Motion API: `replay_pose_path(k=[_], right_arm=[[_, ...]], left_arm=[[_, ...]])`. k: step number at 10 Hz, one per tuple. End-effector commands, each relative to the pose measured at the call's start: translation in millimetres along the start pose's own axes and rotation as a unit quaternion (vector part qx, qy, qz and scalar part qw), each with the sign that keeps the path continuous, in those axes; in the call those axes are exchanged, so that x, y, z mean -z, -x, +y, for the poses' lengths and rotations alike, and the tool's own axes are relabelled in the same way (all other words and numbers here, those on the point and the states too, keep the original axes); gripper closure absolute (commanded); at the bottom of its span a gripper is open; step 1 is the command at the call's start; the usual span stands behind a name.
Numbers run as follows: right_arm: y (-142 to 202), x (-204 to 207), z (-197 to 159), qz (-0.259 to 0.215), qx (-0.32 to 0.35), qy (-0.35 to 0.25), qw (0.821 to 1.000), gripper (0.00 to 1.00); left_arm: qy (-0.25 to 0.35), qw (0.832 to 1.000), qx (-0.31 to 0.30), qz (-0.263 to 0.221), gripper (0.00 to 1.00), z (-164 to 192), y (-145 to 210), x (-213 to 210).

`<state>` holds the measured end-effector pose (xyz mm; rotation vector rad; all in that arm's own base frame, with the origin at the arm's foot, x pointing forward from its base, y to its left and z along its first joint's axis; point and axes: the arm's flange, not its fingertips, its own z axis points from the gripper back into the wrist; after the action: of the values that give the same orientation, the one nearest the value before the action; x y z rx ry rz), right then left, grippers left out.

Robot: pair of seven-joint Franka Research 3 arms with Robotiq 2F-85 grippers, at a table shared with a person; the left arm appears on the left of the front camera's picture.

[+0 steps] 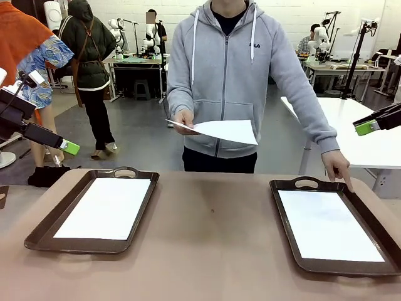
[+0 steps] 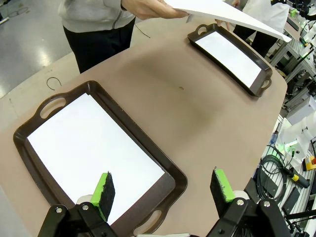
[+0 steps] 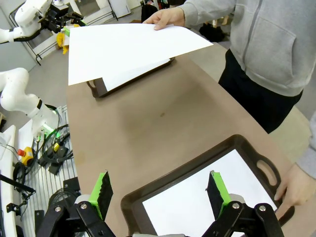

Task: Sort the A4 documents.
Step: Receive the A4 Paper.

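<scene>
Dark brown handled trays sit on the tan table (image 1: 207, 251), one toward the robot's left (image 1: 37, 235) and one toward its right (image 1: 285, 213), each with a plain white A4 sheet lying flat on its floor: the left sheet (image 1: 106, 207) and the right sheet (image 1: 327, 226). A third white sheet (image 1: 227, 130) is held above the far edge of the table by the person's hand (image 1: 185, 119), clear of both trays; the person's other hand (image 1: 338, 166) touches the right tray's far rim. The grey hoodie (image 1: 232, 69) carries a small "FILA" mark on the chest. The left gripper (image 2: 163, 190) hangs over the near end of the left tray, fingers wide apart and holding nothing. The right gripper (image 3: 160, 190) hangs over the right tray, fingers likewise spread and empty.
</scene>
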<state>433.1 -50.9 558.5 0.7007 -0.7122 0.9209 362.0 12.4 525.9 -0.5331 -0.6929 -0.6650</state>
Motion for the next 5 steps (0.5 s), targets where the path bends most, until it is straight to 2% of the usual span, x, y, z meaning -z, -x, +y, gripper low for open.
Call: replay_pose_path(k=[1,5], right_arm=[[0.3,0.4,0.0,0.0,0.0,-0.001,1.0,0.0],[0.3,0.4,0.0,0.0,0.0,-0.001,1.0,0.0]], left_arm=[[0.003,1.0,0.0,-0.003,0.0,0.3,0.0,0.5],[0.003,1.0,0.0,-0.003,0.0,0.3,0.0,0.5]])
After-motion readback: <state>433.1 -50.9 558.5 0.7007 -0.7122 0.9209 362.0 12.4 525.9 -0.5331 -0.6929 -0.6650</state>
